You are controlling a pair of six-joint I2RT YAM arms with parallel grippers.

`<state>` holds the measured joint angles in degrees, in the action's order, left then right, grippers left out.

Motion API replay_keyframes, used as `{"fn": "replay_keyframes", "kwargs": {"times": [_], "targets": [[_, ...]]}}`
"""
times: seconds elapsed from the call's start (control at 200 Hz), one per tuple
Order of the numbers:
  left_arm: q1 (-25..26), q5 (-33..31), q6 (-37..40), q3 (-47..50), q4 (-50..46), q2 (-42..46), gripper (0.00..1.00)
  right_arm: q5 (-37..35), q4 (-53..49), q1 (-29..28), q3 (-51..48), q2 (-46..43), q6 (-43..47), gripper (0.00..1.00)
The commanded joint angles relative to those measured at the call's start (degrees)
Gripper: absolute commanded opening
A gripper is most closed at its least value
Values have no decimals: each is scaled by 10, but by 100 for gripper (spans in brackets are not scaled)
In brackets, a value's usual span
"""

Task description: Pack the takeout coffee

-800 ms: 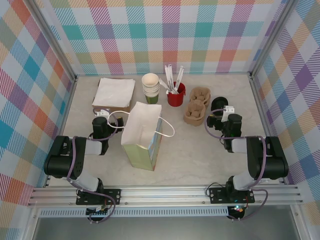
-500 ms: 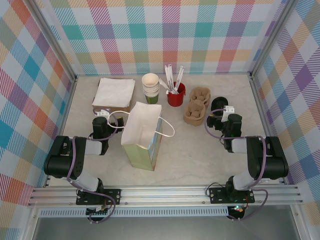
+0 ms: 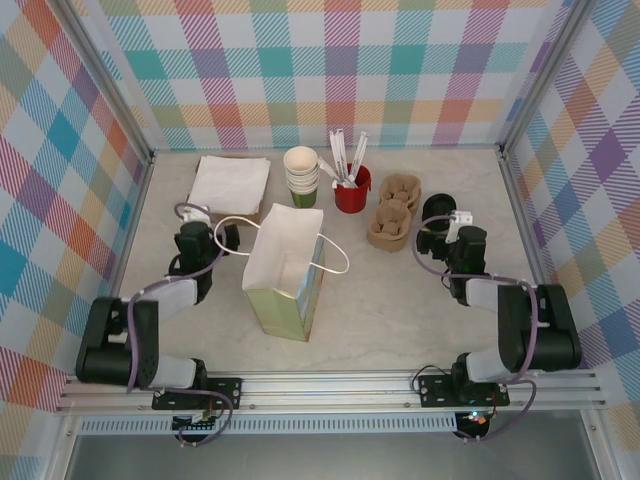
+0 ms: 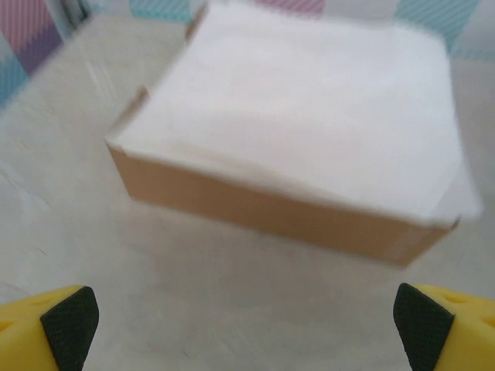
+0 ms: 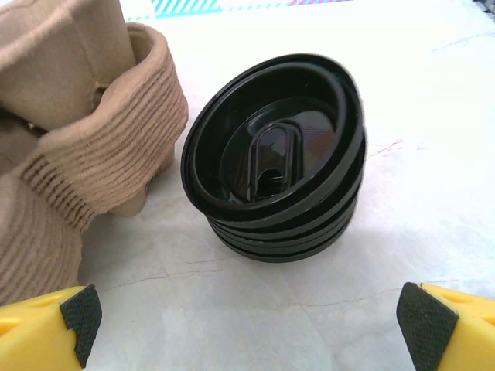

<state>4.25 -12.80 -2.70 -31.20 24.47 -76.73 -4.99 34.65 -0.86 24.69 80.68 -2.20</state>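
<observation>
Coffee: I cannot place a lidded cup; I judge it not yet assembled. The cups (image 3: 302, 170) are stacked lidless at far centre and the lids (image 5: 274, 162) at far right.
Bag: the bag (image 3: 285, 265) stands at centre of the table (image 3: 400, 300), its handle loop hanging out to the right.
Left gripper: the left gripper (image 4: 247, 317) is low over the table, facing the napkins (image 4: 309, 108) on their box (image 4: 263, 212). Its fingers (image 4: 69, 317) are spread wide and hold nothing.
Right gripper: the right gripper (image 5: 247, 317) faces the lids, its fingers (image 5: 425, 325) spread wide and empty.
Risk, lids: the top lid sits tilted on the stack. Jaws closing low would likely take several at once or tip the pile.
Risk, carrier: the carrier (image 5: 85, 131) stands just left of the lids, so the left finger could catch its wall and drag it.
Risk, cups: nested cups may lift together. The red cup (image 3: 350, 190) just beside them could be knocked over.
Risk, bag: it looks light, so a passing arm or a snagged handle loop could topple it.
Risk, napkins: a push forward from the left gripper would shove the box or scatter the sheets.
</observation>
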Motion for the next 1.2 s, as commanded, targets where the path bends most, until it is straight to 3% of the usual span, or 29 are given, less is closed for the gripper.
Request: {"fn": "replay_keyframes", "kwargs": {"times": [0.0,0.255,0.49,0.645,0.95,1.195], "targets": [[-11,-53,-63,-85,-205,52,100,-8,-132,3,49,-63,-18,100],[-38,-16,-120,-270,-513,75,100,2,-394,3,108,-204,-106,100],[-38,88,-107,-387,-666,142,100,37,-621,3,192,-281,-149,100],[-30,174,-92,-463,-737,178,99,46,-710,3,248,-286,-149,100],[88,244,-76,-527,-777,215,93,79,-748,3,282,-285,-179,100],[226,146,-28,-557,-798,161,92,90,-755,2,280,-290,-197,100]]}}
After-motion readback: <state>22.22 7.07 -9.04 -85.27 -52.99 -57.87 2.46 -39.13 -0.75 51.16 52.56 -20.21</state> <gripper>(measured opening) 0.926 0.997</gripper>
